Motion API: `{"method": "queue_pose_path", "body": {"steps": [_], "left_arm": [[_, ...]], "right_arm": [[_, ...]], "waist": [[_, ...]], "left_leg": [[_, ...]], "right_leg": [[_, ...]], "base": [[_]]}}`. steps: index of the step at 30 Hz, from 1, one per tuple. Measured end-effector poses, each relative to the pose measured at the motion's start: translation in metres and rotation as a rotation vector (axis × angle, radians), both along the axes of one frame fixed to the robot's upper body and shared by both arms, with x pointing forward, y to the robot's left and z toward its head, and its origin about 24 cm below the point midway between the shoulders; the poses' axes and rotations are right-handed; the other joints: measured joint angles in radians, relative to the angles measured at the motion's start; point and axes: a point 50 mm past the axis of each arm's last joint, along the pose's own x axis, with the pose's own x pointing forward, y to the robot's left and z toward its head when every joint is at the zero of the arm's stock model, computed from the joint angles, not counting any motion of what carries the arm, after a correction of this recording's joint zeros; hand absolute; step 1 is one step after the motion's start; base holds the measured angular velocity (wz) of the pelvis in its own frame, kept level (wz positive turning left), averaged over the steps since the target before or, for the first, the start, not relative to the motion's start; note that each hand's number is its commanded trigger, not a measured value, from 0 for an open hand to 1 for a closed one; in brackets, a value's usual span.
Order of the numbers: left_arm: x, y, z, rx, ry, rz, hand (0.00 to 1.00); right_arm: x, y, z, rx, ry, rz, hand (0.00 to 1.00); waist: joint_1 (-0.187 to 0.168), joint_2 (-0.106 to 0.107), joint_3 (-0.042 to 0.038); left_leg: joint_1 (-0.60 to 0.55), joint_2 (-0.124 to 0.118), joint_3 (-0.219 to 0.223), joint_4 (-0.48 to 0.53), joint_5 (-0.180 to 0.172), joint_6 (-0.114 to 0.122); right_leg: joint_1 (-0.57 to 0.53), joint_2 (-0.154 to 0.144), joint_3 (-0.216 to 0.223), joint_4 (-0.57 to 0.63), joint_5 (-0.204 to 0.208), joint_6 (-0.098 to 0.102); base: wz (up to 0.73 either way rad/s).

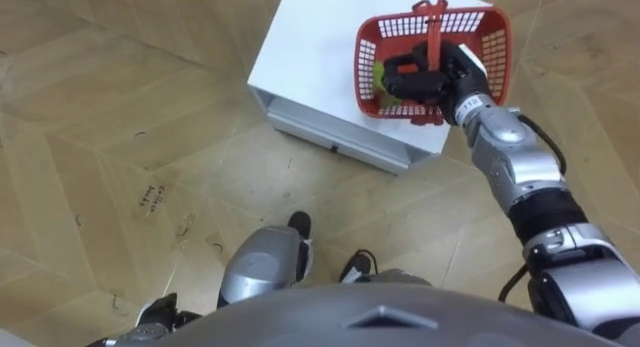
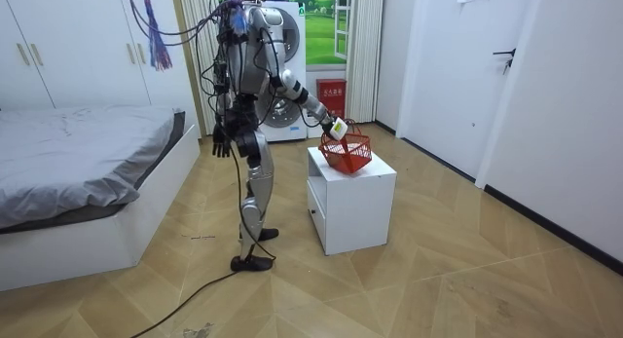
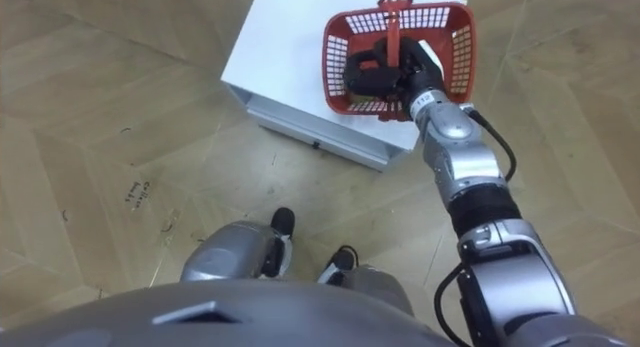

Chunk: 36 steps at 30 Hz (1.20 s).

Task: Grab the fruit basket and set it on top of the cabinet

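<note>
A red mesh fruit basket [image 1: 497,49] [image 3: 462,39] is over the far right part of a white cabinet's top [image 1: 310,57]. Its red handle [image 1: 434,25] stands upright. A green-yellow fruit [image 1: 383,75] shows inside, mostly hidden by my hand. My right hand [image 1: 425,79] [image 3: 385,69] reaches into the basket with its fingers curled round the handle. In the room view the basket [image 2: 350,158] tilts towards me just above the cabinet [image 2: 350,206]; I cannot tell if it still touches. My left hand [image 2: 222,141] hangs relaxed at my side.
I stand on parquet floor at the cabinet's corner, its drawer front [image 1: 340,137] facing me. A bed [image 2: 78,172] lies on the room view's left, a washing machine [image 2: 292,85] stands behind me, and a door [image 2: 506,75] is at the right.
</note>
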Motion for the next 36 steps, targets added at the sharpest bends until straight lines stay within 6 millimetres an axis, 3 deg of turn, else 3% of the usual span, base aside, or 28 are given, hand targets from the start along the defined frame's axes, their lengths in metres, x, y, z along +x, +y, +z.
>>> {"method": "queue_pose_path", "body": {"steps": [8,17,27,36], "left_arm": [[-0.001,-0.001,0.000,-0.024,0.008,0.001,0.00],[-0.002,-0.001,0.000,-0.023,0.011,0.002,0.00],[-0.003,-0.001,0.000,-0.022,0.012,0.003,0.00],[-0.003,0.000,0.000,-0.019,0.011,0.010,0.00]], "right_arm": [[-0.004,-0.007,-0.011,-0.018,0.063,-0.028,0.00],[-0.005,-0.009,-0.013,-0.006,0.083,-0.041,0.00],[-0.010,-0.010,-0.019,-0.004,0.116,-0.049,0.00],[-0.008,-0.008,-0.017,0.051,0.106,-0.074,0.00]], "waist": [[-0.002,0.014,0.0000],[-0.006,0.015,-0.0009],[-0.006,0.014,-0.0027],[-0.010,-0.002,-0.0127]], "left_leg": [[-0.008,-0.010,-0.008,0.017,-0.006,0.009],[-0.023,-0.024,-0.015,0.040,-0.014,0.022],[-0.034,-0.027,-0.016,0.055,-0.018,0.029],[-0.030,-0.026,-0.013,0.051,-0.018,0.029]], "right_leg": [[-0.014,-0.022,-0.017,0.044,-0.024,0.009],[-0.027,-0.039,-0.021,0.073,-0.034,0.023],[-0.030,-0.045,-0.038,0.076,-0.034,0.024],[-0.030,-0.043,-0.026,0.075,-0.034,0.024]], "base": [[0.06],[0.02],[0.00],[0.00]]}}
